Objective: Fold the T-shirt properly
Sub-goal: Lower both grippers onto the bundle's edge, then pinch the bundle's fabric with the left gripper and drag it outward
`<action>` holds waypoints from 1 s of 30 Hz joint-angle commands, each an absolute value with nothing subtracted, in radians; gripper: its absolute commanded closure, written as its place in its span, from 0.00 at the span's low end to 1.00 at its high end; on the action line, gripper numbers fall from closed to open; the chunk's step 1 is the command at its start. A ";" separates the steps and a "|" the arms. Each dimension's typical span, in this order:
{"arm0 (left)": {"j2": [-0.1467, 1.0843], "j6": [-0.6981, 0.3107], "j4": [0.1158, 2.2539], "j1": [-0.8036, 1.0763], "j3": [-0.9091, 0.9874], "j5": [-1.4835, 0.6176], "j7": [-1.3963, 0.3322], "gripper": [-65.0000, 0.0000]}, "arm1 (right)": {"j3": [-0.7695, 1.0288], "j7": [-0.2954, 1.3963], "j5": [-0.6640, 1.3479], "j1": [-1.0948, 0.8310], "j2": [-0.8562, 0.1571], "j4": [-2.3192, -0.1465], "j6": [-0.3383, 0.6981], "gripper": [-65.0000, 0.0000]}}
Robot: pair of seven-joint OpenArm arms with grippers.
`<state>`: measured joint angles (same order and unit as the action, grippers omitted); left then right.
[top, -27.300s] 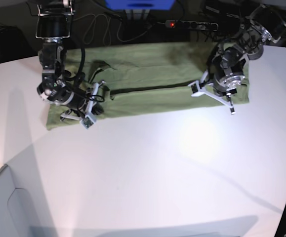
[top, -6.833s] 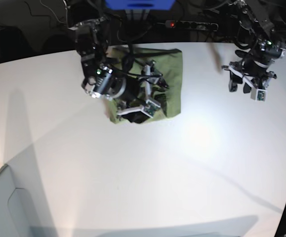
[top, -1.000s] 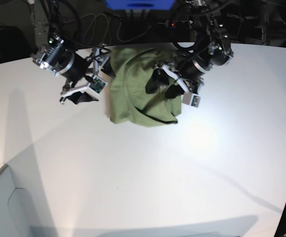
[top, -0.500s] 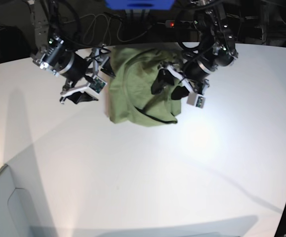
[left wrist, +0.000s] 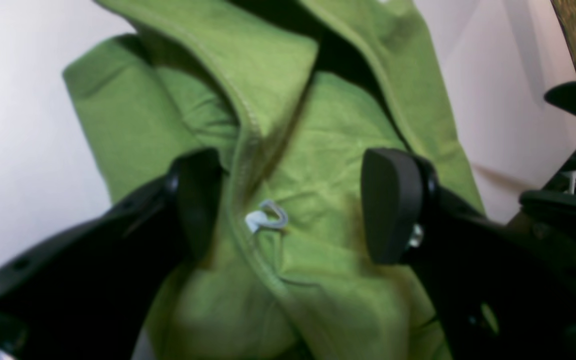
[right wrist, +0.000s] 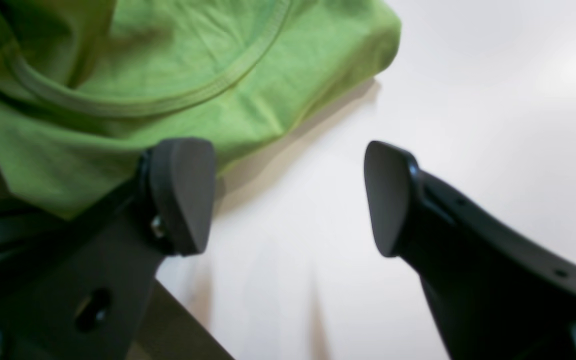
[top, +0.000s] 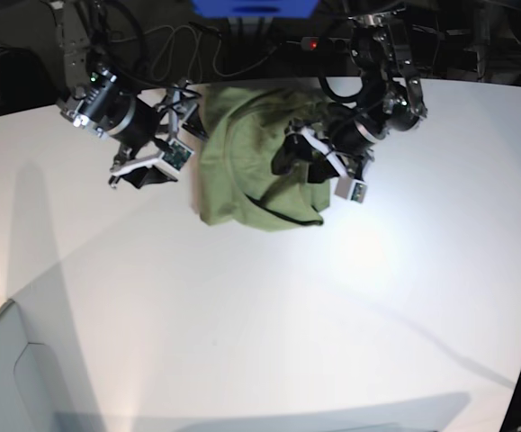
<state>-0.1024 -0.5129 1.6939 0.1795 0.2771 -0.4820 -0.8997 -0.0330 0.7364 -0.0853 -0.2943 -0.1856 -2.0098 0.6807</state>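
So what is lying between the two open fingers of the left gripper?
In the left wrist view, the left gripper stands open over the T-shirt. Between its fingers lie a stitched hem ridge and a small white tag.

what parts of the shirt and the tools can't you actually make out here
- T-shirt, base view: the left tool and its arm cover the right part; layers underneath are hidden by the top fold.
- T-shirt, left wrist view: cut off by the top and bottom edges; the near cloth is blurred.
- White tag, left wrist view: too small and blurred to read.
- Right tool, right wrist view: open over the table; its base is cut off by the bottom edge.
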 commanded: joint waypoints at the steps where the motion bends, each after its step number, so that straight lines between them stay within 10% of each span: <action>1: -0.105 -0.519 1.709 0.173 0.274 -0.504 -0.880 0.35 | -0.030 0.716 -0.073 -0.288 -0.193 -2.025 0.698 0.31; 12: -0.099 -0.519 1.709 0.174 0.200 -0.499 -0.880 0.37 | -0.030 0.716 -0.073 -0.288 -0.194 -2.025 0.698 0.31; 25: -0.096 -0.519 1.712 0.182 0.203 -0.495 -0.883 0.99 | 0.013 0.716 -0.073 -0.294 -0.205 -2.026 0.698 0.31; 30: -0.059 -0.519 1.765 0.183 0.206 -0.504 -0.891 1.00 | 0.013 0.716 -0.073 -0.294 -0.206 -2.026 0.698 0.31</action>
<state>-0.0582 -0.5129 1.7439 0.1905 0.2062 -0.4805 -0.9119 0.0101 0.7372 -0.0856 -0.2981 -0.2008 -2.0098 0.6807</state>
